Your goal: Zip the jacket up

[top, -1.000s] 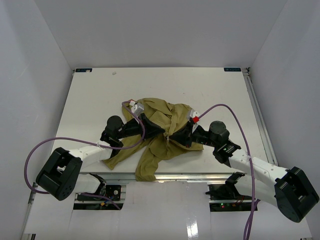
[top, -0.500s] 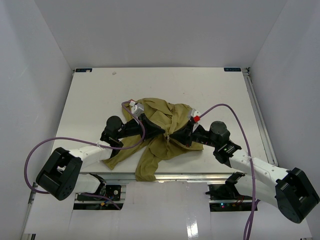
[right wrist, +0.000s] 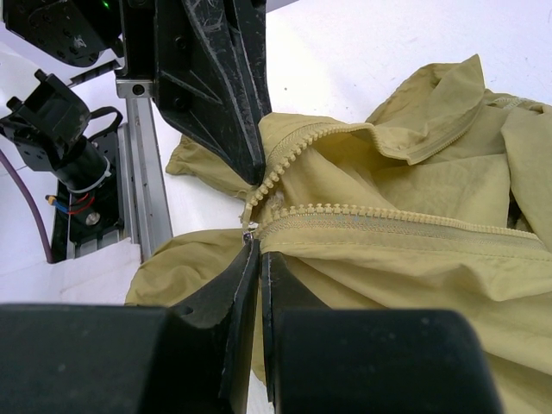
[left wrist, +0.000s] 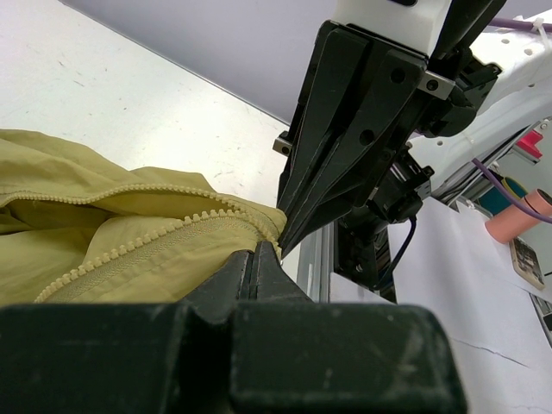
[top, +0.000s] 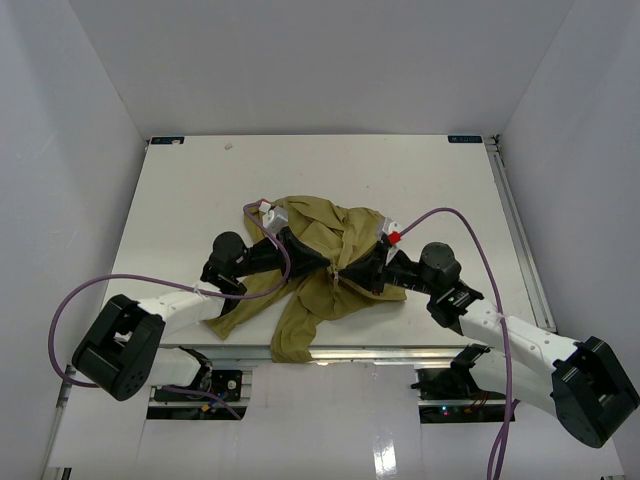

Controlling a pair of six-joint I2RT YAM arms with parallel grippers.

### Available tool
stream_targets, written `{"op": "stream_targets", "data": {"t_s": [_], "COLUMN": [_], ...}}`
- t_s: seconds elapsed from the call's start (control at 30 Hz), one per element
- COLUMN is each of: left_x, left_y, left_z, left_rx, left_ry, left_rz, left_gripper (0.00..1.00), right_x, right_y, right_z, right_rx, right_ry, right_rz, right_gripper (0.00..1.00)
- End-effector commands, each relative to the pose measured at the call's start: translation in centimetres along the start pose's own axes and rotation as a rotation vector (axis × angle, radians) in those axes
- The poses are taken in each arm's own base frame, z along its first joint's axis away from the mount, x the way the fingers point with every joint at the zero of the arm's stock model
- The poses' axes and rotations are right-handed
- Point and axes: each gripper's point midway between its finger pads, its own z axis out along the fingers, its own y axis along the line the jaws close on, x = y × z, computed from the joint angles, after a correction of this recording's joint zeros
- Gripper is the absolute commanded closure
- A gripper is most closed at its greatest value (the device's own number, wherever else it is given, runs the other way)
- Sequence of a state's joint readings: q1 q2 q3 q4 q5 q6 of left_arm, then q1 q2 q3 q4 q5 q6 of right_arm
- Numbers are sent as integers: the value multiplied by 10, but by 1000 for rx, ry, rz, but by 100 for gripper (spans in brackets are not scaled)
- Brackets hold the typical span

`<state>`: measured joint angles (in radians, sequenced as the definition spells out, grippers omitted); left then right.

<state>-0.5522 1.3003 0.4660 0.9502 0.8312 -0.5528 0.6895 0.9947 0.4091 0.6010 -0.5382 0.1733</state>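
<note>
An olive-green jacket of thin cloth lies crumpled on a white table, a little near of the middle. One sleeve trails over the near edge, and another fold spreads toward the near left. The front is not zipped: two rows of matching zipper teeth run apart across the cloth and come together at one end.

Both claws meet at that end, well above the table, near the middle of the heap. The left gripper reaches in from the left with its fingers pressed together, the tips against the cloth just under the teeth. The right gripper reaches in from the right, also pressed together, its tips at the spot where the two rows join. The two claws point at each other, tip almost touching tip. Whether either has cloth nipped between its fingers cannot be made out. A small pale speck sits at the join, too small to identify.

Compared with a second ago, the jacket lies in nearly the same heap and the claws meet at the same spot; the right gripper has hardly moved
</note>
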Motion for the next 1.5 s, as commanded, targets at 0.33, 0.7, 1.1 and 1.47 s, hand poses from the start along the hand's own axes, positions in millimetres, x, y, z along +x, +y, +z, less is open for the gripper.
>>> {"op": "stream_targets", "data": {"t_s": [0.33, 0.7, 1.1, 1.47], "left_x": [-4, -3, 0, 0], "left_y": [-4, -5, -4, -1], "left_z": [-1, -2, -2, -1], "left_rx": [4, 10, 14, -6], "left_ry": [-15, -16, -12, -8], "left_rz": [42, 54, 67, 80], "left_gripper": [100, 100, 100, 100], "right_x": [-18, -24, -27, -25], "right_y": [10, 4, 2, -2], "right_z": [-1, 2, 5, 9], "right_rx": [-34, -6, 5, 9], "right_ry": [-56, -68, -67, -46], "right_rz": [-32, -22, -6, 14], "right_gripper": [92, 92, 92, 92]}}
